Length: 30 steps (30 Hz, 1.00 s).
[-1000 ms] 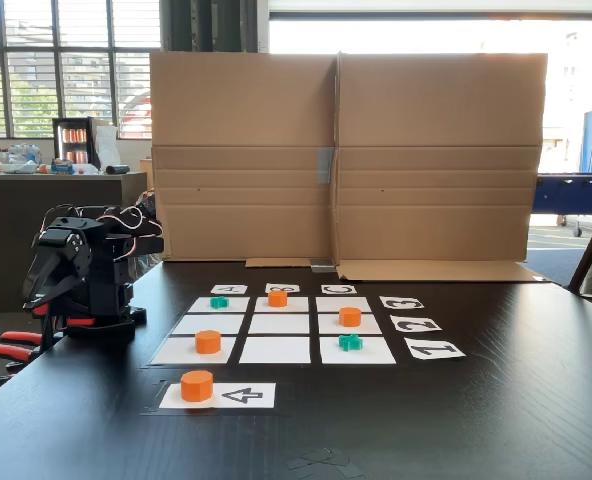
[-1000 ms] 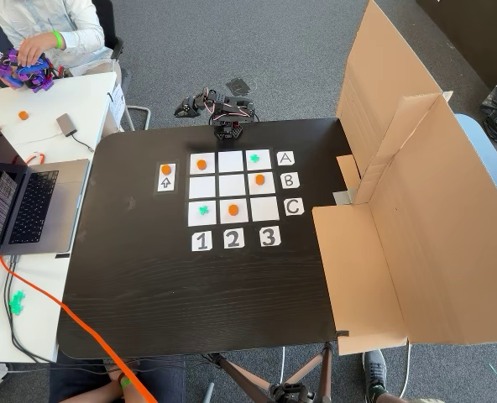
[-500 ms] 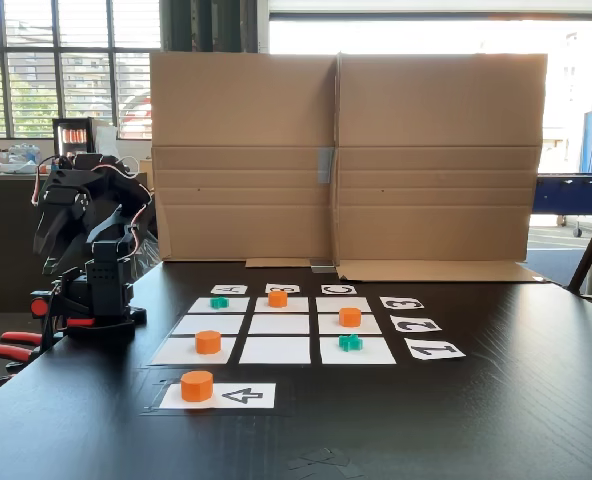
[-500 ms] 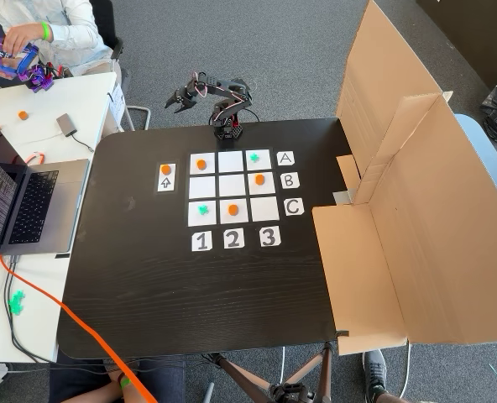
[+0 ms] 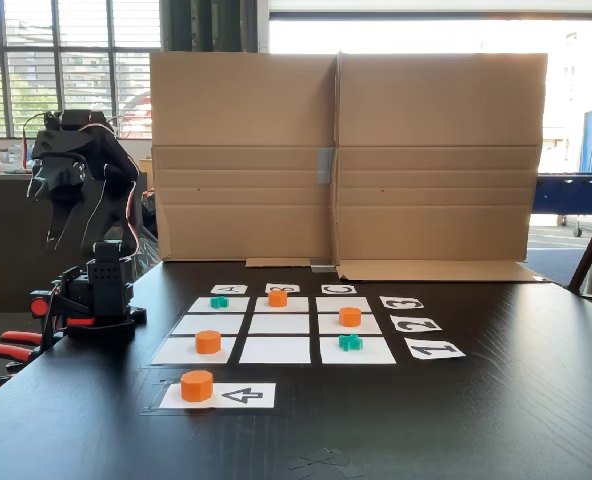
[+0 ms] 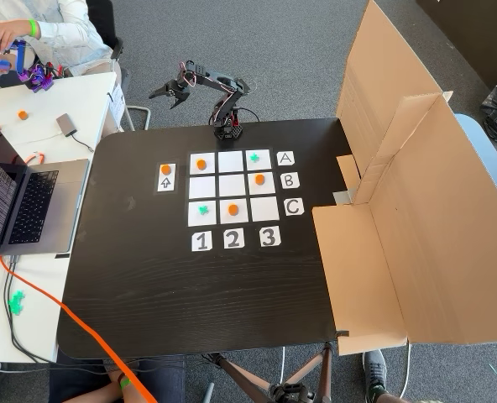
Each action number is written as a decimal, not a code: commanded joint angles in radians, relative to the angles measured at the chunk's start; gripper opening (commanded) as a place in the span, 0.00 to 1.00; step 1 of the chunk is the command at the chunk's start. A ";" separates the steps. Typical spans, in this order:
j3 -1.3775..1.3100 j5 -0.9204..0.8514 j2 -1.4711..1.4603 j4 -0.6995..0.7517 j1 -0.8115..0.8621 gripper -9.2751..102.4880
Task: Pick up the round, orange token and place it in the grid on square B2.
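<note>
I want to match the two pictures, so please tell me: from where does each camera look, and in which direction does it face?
Low fixed view: sits near table height at the edge by the arrow card, faces the cardboard wall; the arm stands raised at left.
High fixed view: looks steeply down on the black table; the arm stands at the table's far edge, its gripper reaching out beyond the table.
Both share the grid, the orange tokens, the teal crosses, the cardboard wall.

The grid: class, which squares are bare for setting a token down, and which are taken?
In the grid, square B2, A2, B1 and C3 are bare. An orange token fills A1; others sit on B3 and C2, teal crosses on A3 and C1.
</note>
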 commanded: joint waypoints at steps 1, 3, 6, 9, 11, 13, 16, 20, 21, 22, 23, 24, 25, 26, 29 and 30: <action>-0.080 -0.040 -0.057 0.011 -0.046 0.52; -0.109 -0.051 -0.118 0.011 -0.067 0.52; -0.169 -0.064 -0.213 0.011 -0.098 0.53; -0.230 -0.074 -0.308 0.011 -0.138 0.53; -0.241 -0.074 -0.354 0.011 -0.166 0.54; -0.256 -0.063 -0.403 0.011 -0.187 0.54; -0.291 -0.051 -0.494 0.011 -0.232 0.54; -0.348 -0.032 -0.617 0.012 -0.291 0.54; -0.364 -0.031 -0.650 0.012 -0.307 0.54; -0.380 -0.028 -0.684 0.012 -0.319 0.54; -0.400 -0.026 -0.718 0.012 -0.330 0.54; -0.417 -0.026 -0.750 0.012 -0.341 0.54; -0.433 -0.028 -0.781 0.012 -0.348 0.54; -0.445 -0.031 -0.808 0.012 -0.356 0.55; -0.456 -0.031 -0.874 0.012 -0.383 0.57; -0.457 -0.031 -0.893 0.012 -0.393 0.57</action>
